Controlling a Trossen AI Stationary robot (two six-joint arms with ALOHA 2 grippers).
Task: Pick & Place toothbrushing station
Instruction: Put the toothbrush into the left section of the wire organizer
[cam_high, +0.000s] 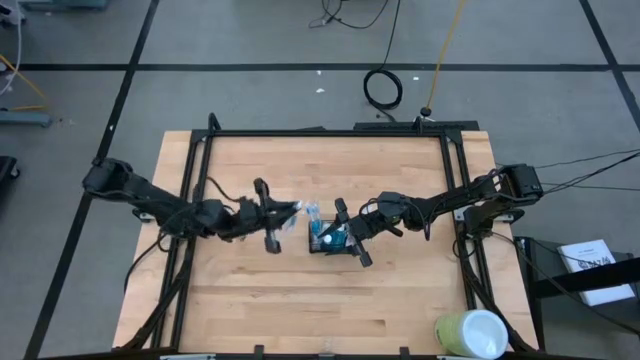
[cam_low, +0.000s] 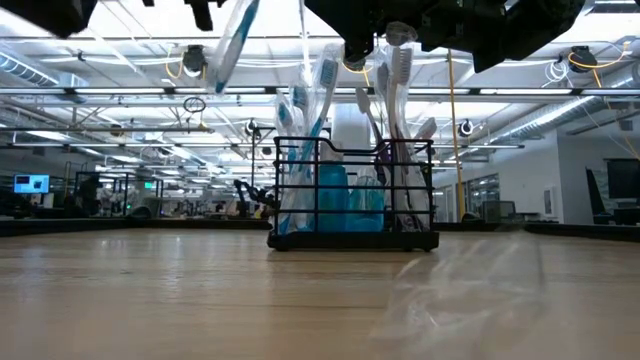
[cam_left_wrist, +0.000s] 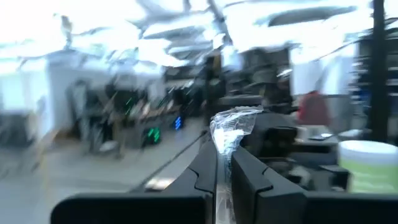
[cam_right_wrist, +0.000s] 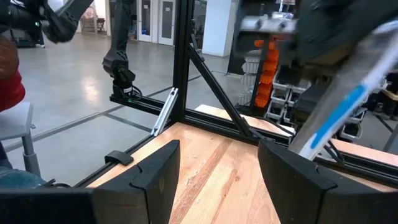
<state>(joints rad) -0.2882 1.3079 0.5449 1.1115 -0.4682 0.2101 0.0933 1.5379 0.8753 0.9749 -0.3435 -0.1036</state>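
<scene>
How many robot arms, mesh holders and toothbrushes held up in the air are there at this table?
Robot arms: 2 (left arm, right arm)
Wire-mesh holder: 1
Wrapped toothbrush held in the air: 1
Total: 4

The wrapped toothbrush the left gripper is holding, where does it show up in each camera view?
High view: the wrapped toothbrush lies just left of the holder, at the left gripper.
Low view: upper left, tilted, above the holder.
Left wrist view: centre, its wrapper sticking out between the shut fingers.
Right wrist view: right side, slanted and blurred.
Shared landmark: the wooden table.
</scene>
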